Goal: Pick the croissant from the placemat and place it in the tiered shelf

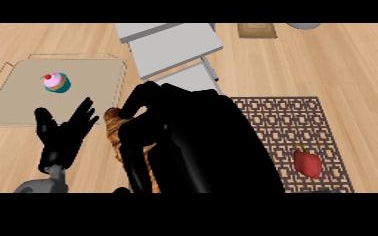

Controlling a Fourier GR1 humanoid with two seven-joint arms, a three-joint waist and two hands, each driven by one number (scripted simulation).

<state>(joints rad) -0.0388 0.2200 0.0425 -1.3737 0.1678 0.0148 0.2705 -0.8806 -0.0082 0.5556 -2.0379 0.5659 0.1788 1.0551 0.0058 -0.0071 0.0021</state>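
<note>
Croissant [113,130] mostly hidden inside curled right hand [199,140]; left hand [65,130] spread beside

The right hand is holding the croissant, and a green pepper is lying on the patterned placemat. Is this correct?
Not quite. The head view shows a red pepper, not a green one, on the patterned placemat. The rest is right: the right hand is curled round the croissant.

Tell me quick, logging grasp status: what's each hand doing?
Left hand: open, fingers spread, holding nothing.
Right hand: shut on the golden-brown flaky croissant.
</note>
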